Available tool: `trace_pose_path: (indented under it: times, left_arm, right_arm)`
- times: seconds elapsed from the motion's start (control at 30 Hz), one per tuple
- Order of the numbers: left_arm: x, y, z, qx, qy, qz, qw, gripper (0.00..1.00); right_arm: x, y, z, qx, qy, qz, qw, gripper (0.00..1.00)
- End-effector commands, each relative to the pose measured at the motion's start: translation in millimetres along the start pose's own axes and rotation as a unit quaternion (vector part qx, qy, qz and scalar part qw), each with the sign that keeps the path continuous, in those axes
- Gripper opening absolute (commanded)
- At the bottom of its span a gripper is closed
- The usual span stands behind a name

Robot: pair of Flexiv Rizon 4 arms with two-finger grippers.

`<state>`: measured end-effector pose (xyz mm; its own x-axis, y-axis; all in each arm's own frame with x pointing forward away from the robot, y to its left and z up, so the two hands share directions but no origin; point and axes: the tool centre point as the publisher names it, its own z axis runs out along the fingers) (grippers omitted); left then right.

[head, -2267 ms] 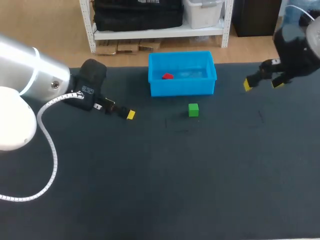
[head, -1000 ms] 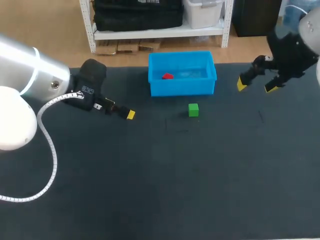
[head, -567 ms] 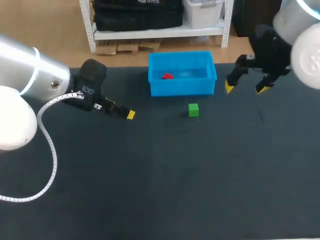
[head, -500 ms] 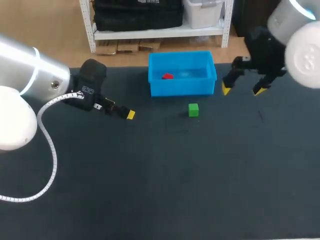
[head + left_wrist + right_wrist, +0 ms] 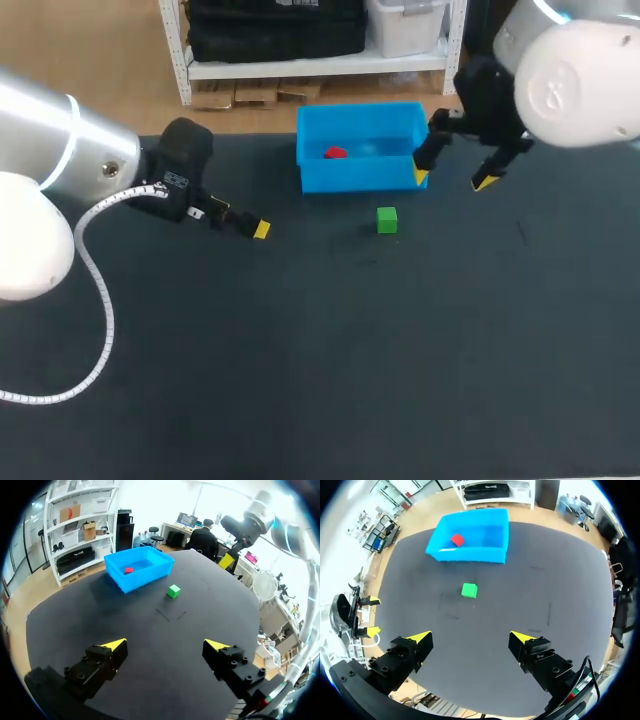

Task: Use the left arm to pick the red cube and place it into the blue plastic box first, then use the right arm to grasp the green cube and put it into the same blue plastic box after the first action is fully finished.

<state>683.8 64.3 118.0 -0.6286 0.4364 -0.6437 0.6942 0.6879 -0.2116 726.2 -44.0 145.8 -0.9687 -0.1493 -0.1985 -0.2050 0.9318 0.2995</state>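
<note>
right gripper (image 5: pixel 470 639): released, fingers spread wide, nothing between them. Hangs high over the table (image 5: pixel 300 350), just off the right end of the box in the head view.
left gripper (image 5: pixel 165 645): released too, and empty. Hangs high over the left part of the table, well apart from both cubes.
green cube (image 5: pixel 387 220): flat on the table, alone, just in front of the box. It lies ahead of and below the right gripper, not between its fingers.
handling (judged): small block, likely light and stiff, so squeezing should not hurt it. The faces look smooth, so a shallow or skewed pinch could let it slide or twist out.
hold (judged): come straight down and take two opposite side faces at about mid-height, pads square to them. From the right wrist the edges seem a little turned against the finger line, so a small wrist turn may help.
blue box (image 5: pixel 365 175): open-topped and upright, beyond the green cube toward the far edge of the table.
red cube (image 5: pixel 336 153): inside the box, toward its left end. The first half of the job looks done.
step (judged): right arm's turn. It is on approach and has not yet grasped.
risk (judged): the box wall stands near the cube, so the far finger must not clip it.
</note>
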Motion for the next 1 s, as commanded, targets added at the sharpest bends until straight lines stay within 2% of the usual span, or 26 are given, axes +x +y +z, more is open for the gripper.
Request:
trace_pose_path:
  times: [0.03, 0.43, 0.57, 0.63, 1.0]
  left_arm:
    - [1.1, 1.3, 0, 0.002, -0.003, 0.001, 1.000, 1.00]
    - [1.1, 1.3, 0, 0.002, -0.003, 0.001, 1.000, 1.00]
    - [1.1, 1.3, 0, 0.002, -0.003, 0.001, 1.000, 1.00]
    - [1.1, 1.3, 0, 0.002, -0.003, 0.001, 1.000, 1.00]
    - [1.1, 1.3, 0, 0.002, -0.003, 0.001, 1.000, 1.00]
  right_arm:
    - [-11, 8, 8, 0.014, 0.008, -0.001, 1.000, 1.00]
    - [-27, 17, 22, 0.054, 0.001, -0.008, 0.999, 1.00]
    - [-30, 18, 28, 0.052, 0.004, -0.004, 0.999, 1.00]
    - [-33, 19, 28, 0.046, -0.025, -0.002, 0.999, 1.00]
    - [-33, 19, 28, 0.046, -0.025, -0.002, 0.999, 1.00]
